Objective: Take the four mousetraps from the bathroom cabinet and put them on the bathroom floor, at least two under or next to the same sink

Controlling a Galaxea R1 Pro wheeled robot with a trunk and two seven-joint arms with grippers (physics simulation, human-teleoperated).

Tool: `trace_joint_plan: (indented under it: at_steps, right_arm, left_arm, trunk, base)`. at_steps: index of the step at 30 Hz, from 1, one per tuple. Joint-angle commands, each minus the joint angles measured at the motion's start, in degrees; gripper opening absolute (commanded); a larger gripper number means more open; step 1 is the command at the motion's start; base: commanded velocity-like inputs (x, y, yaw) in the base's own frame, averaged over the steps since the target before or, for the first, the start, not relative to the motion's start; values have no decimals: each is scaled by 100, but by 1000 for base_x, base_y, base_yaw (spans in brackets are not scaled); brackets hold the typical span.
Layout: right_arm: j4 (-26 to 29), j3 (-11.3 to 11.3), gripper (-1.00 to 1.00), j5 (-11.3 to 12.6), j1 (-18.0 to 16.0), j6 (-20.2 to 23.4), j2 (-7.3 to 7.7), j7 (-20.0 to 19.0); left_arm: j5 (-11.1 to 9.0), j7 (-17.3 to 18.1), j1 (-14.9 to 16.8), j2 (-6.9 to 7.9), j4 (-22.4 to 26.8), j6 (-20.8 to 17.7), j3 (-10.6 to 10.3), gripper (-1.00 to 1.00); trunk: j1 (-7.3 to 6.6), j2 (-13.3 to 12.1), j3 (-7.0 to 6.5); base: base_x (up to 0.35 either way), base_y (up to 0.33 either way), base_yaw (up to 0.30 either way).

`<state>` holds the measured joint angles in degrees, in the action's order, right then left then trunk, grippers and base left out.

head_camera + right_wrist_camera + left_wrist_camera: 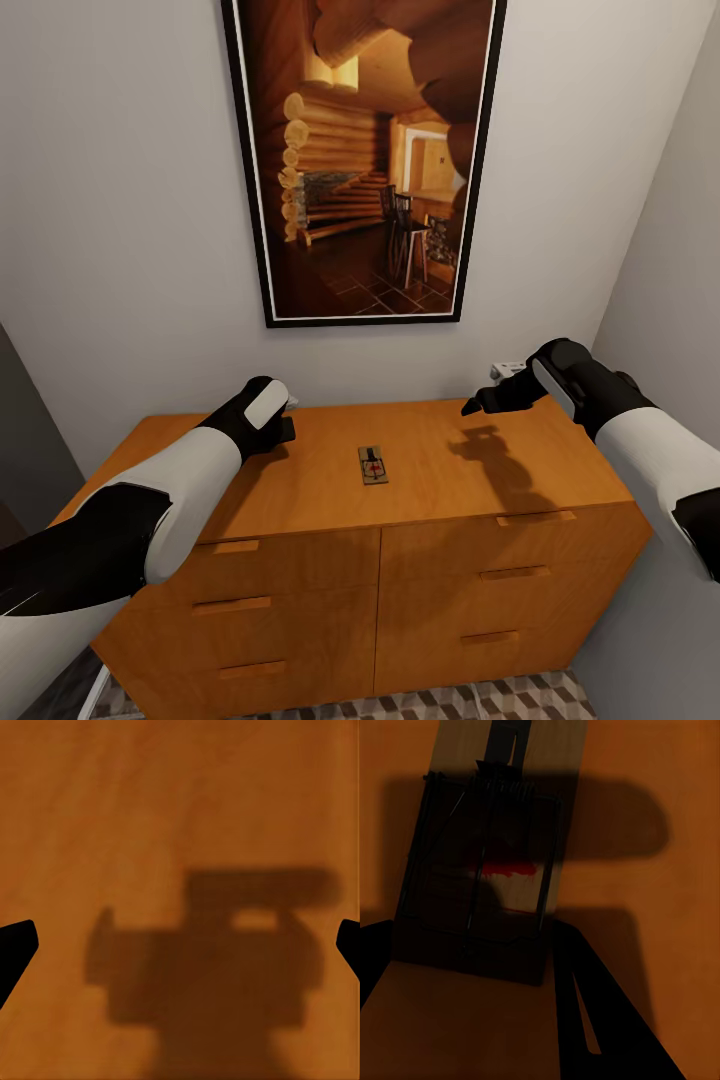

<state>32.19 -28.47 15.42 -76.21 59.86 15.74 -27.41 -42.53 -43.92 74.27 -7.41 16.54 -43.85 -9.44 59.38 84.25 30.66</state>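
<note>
Two glossy white forearms (190,475) end in matte black wrists, rounded white-capped housings and angular black grippers (478,406).

Head cam looks down on the cabinet (440,470) top from above. Both wrist cams hover close over that same wood, left one on a mousetrap (487,870).

You are facing pale grey walls (120,200), with a black-framed log-cabin picture (365,160) hanging at twelve o'clock and dark shadows lying across the lit orange wood below.
</note>
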Motion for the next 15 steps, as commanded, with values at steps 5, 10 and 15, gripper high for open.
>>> trace_joint_plan:
  at_steps: [5,10,15]
  right_arm:
    - [6,-43,100,40,-7,14,14,8]
    - [6,-44,100,40,-7,14,16,8]
    - [6,-44,100,40,-7,14,16,7]
  left_arm:
    - [-115,-29,0,3,-362,-43,-20,-100]
    - [-115,-29,0,3,-362,-44,-22,-100]
    - [-115,-28,0,3,-362,-44,-22,-100]
  trunk:
    - [0,3,8]
    - [0,3,8]
    - [0,3,8]
  base:
    - [0,0,0]
    - [0,0,0]
    - [0,0,0]
